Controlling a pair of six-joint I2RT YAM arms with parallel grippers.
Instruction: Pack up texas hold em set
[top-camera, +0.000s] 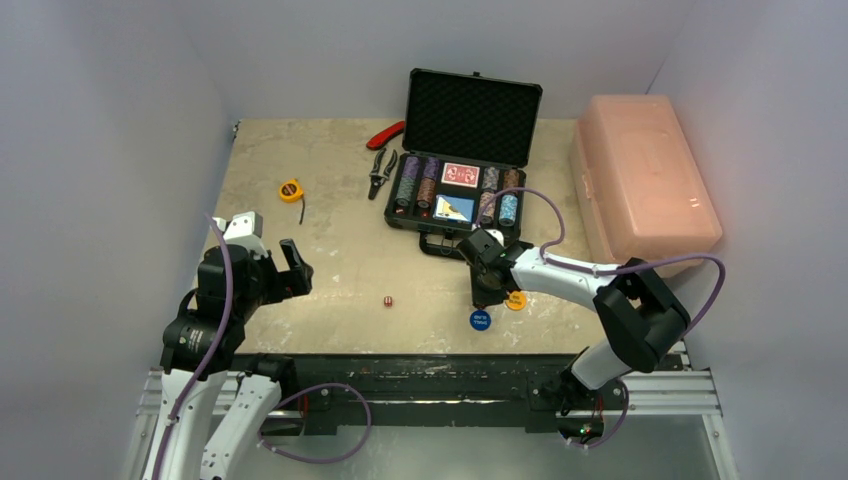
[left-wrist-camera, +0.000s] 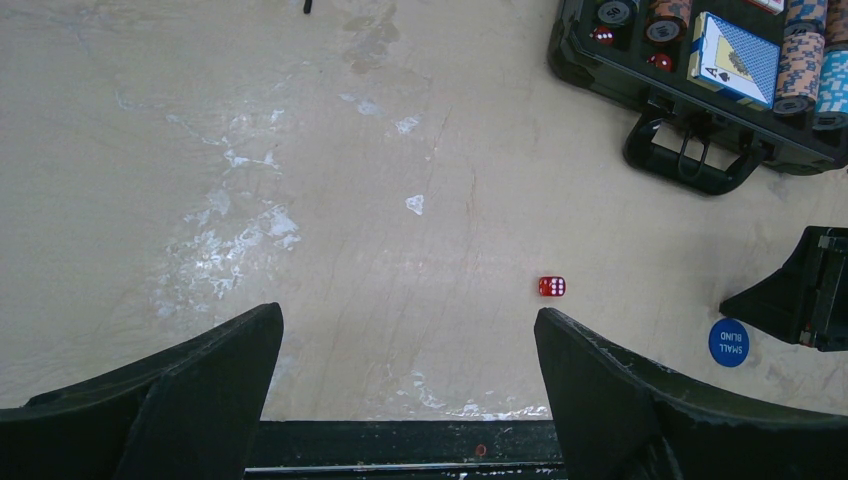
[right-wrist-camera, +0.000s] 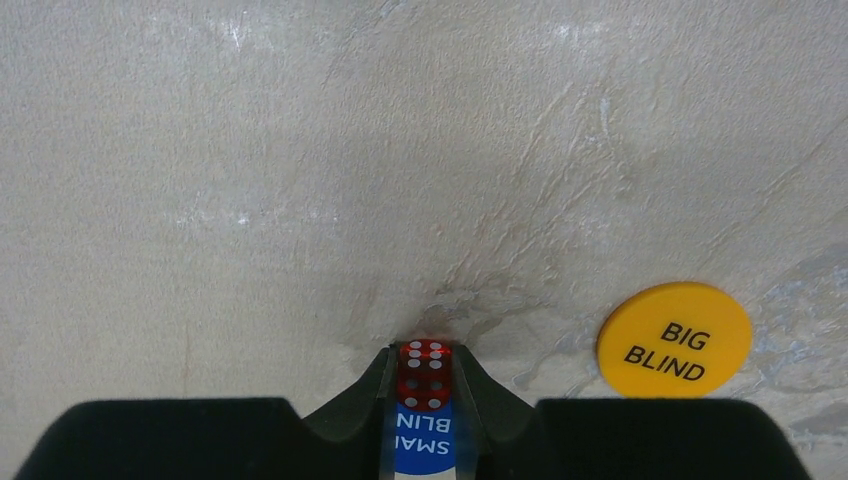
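The black briefcase (top-camera: 440, 243) lies open at the back, foam lid up, holding striped chip stacks (top-camera: 408, 180) and a red deck (top-camera: 460, 174) and blue deck (top-camera: 455, 207). My right gripper (right-wrist-camera: 425, 385) points down at the table in front of the case and is shut on a small red die (right-wrist-camera: 425, 372). It stands at the back edge of the blue "small blind" disc (right-wrist-camera: 425, 440), with the orange "big blind" disc (right-wrist-camera: 673, 339) to its right. Another red die (left-wrist-camera: 551, 286) lies loose on the table, just beyond the right finger of my left gripper (left-wrist-camera: 408, 315). That gripper hovers wide open and holds nothing.
A pink plastic box (top-camera: 645, 170) stands at the right wall. A curved red tool, black pliers (top-camera: 381, 170) and a yellow tape measure (top-camera: 290, 189) lie left of the case. The table's black front edge (left-wrist-camera: 400, 445) runs just under my left gripper.
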